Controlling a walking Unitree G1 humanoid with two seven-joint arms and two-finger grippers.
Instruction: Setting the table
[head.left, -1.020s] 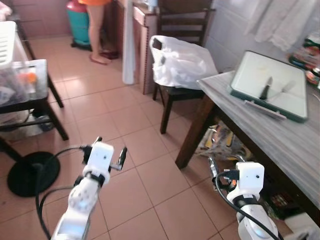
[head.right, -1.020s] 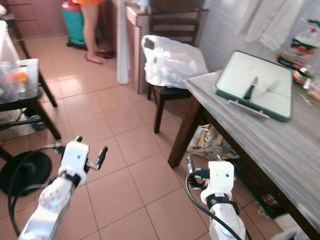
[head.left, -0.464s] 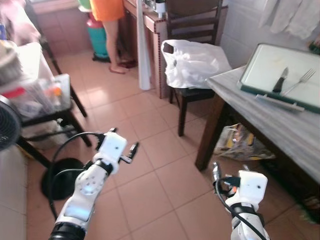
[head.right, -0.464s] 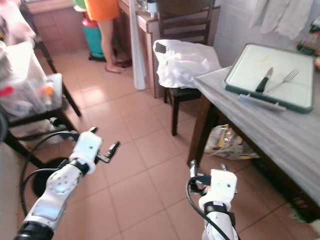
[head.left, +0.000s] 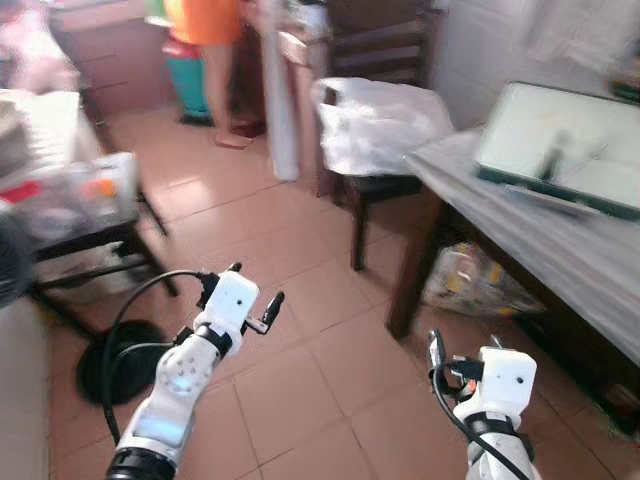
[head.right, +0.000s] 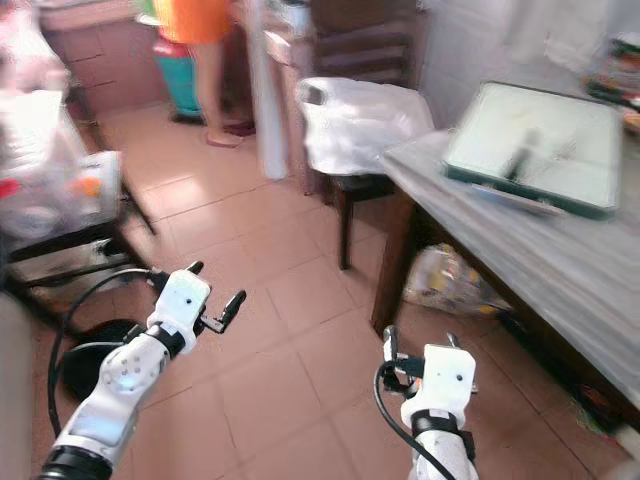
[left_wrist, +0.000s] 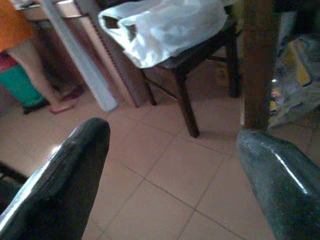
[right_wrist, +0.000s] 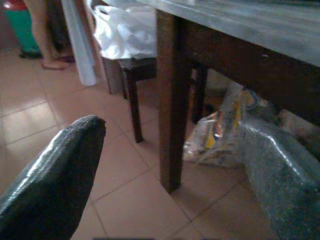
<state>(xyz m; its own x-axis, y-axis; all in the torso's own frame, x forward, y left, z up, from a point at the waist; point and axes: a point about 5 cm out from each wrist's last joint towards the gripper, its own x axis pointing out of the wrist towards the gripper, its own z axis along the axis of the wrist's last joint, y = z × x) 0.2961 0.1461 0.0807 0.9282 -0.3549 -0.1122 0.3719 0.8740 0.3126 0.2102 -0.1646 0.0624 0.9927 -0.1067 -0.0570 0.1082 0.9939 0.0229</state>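
Terracotta floor tiles (head.left: 300, 330) run through the middle of the head views, which are blurred. Along the right edge stands a grey wooden table (head.left: 560, 270), and at its upper right corner lies a green-rimmed tray (head.left: 560, 150) with a pale inside; two small utensils on it are too smeared to name. Just beside the table's far end, top centre, a dark wooden chair (head.left: 375, 185) carries a white plastic bag (head.left: 380, 125) on its seat. At the upper left sits a low dark side table (head.left: 90, 245) loaded with clear containers, and a person's legs (head.left: 215, 75) show at the top edge. Crumpled bags (right_wrist: 220, 140) lie under the table. At lower left, the left gripper (head.left: 250, 300) hangs over the tiles, fingers (left_wrist: 70, 165) spread wide and holding nothing. At lower right, the right gripper (head.left: 455, 352) sits below the table edge, fingers (right_wrist: 55, 175) likewise apart and empty.
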